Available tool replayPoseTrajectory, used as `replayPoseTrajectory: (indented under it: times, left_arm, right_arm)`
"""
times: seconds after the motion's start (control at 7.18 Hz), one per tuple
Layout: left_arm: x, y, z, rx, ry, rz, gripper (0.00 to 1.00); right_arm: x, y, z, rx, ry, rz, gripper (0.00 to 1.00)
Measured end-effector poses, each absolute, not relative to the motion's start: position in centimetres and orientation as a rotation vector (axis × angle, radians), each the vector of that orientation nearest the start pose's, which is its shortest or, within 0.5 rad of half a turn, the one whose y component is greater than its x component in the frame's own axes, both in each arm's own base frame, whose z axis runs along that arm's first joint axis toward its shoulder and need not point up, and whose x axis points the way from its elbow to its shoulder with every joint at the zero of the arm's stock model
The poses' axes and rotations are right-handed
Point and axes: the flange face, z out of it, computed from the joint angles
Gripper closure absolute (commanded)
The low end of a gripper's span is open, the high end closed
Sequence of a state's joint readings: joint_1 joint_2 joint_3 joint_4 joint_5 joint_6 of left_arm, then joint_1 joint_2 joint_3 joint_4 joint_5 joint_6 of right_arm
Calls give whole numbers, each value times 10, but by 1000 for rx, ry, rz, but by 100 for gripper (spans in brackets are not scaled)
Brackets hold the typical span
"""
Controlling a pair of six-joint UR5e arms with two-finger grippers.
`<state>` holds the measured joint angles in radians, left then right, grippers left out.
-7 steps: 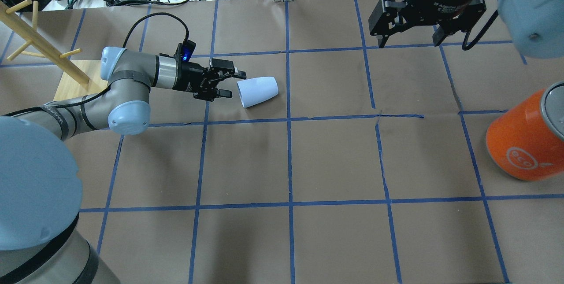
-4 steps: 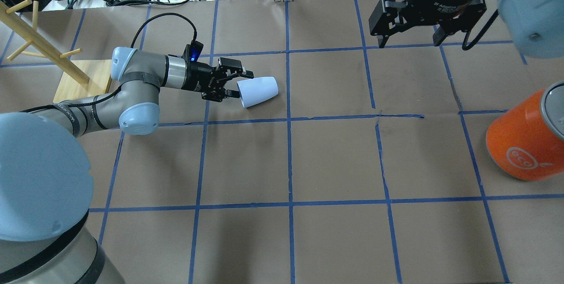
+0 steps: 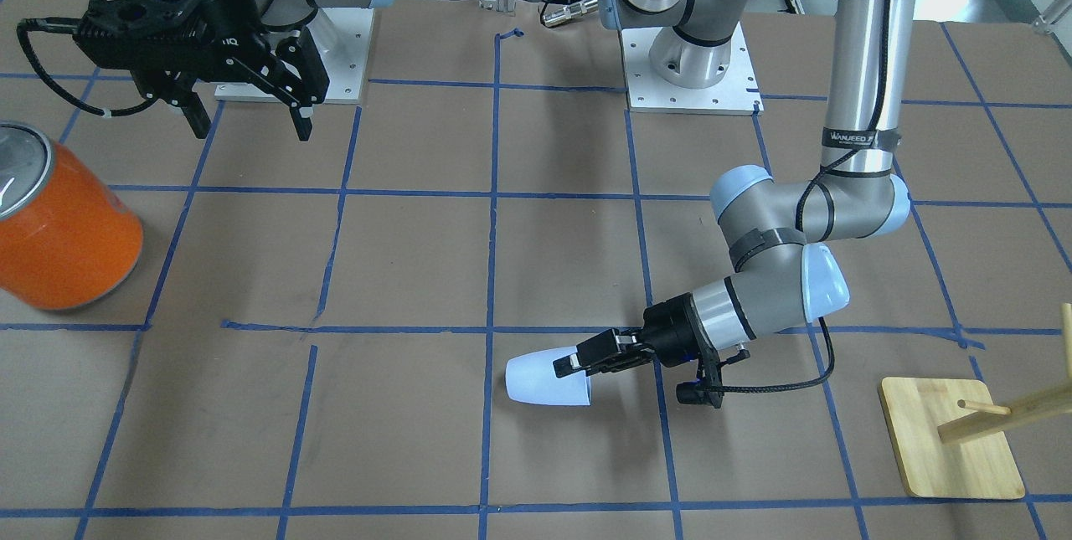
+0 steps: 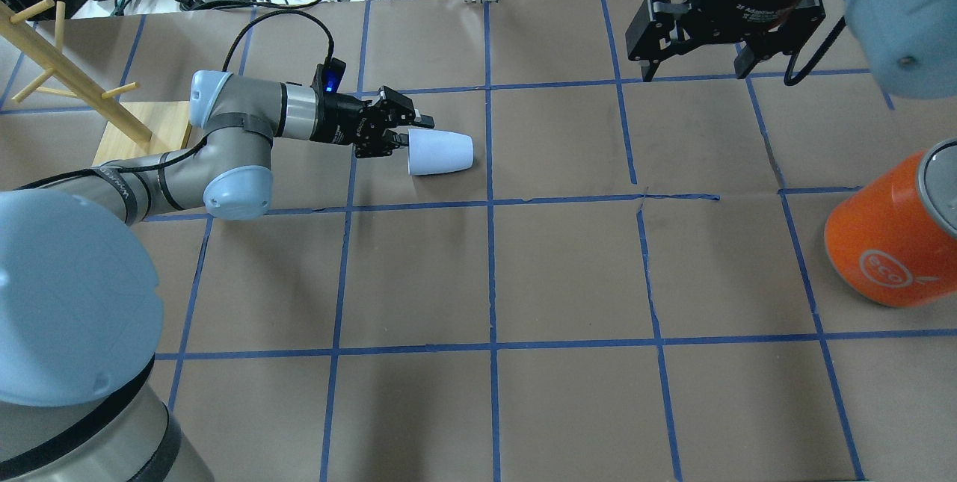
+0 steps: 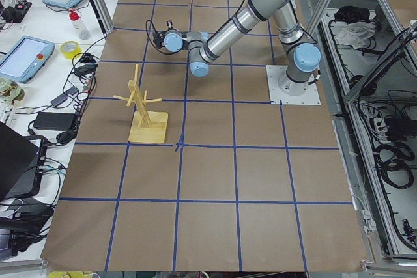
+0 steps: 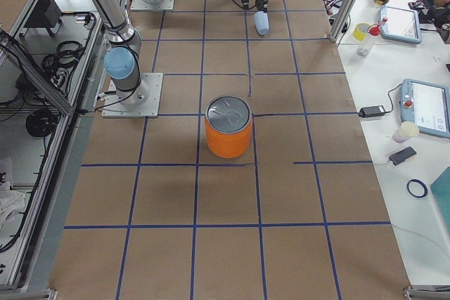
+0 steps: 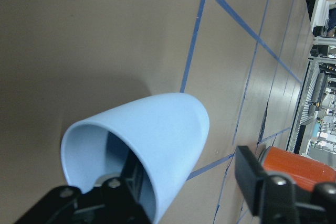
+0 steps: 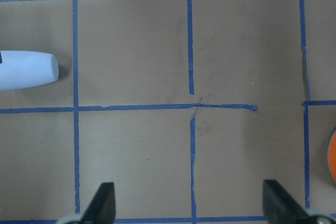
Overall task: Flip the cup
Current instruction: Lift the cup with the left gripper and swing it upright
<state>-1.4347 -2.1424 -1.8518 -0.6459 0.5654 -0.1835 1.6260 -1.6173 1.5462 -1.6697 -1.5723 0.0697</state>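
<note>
The pale blue cup [image 4: 442,152] lies on its side on the brown paper, its mouth facing my left gripper. It also shows in the front view [image 3: 540,378], the left wrist view [image 7: 163,135] and the right wrist view [image 8: 26,70]. My left gripper [image 4: 413,132] is open at the cup's rim. In the left wrist view one finger [image 7: 128,179] is inside the mouth and the other [image 7: 252,179] is outside, clear of the wall. My right gripper [image 4: 695,67] is open and empty, high above the far right of the table.
A large orange canister [image 4: 890,235] with a silver top stands at the right edge. A wooden peg rack [image 4: 75,86] on a board stands at the far left, behind my left arm. Cables and power bricks lie beyond the table's far edge.
My left gripper moved right to the cup, and one finger entered its mouth. The cup turned slightly and now lies more level. The right arm has not moved.
</note>
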Motion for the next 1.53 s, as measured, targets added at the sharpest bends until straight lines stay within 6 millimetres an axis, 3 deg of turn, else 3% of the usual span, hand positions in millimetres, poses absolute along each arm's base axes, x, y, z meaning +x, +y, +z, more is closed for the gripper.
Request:
replayPoseTrajectory:
  times: [0.14, 0.7, 1.11, 1.53]
  left_arm:
    - [-136, -616, 180, 293, -2109, 52, 100]
    - [-137, -618, 187, 295, -2109, 63, 100]
    - [-136, -641, 248, 350, -2140, 134, 100]
    - [-126, -644, 278, 378, -2348, 265, 100]
  right_arm:
    - [160, -478, 534, 22, 3121, -266, 0]
    - [160, -478, 533, 22, 3121, -264, 0]
    - [160, -478, 533, 22, 3121, -264, 0]
    - [160, -478, 533, 22, 3121, -264, 0]
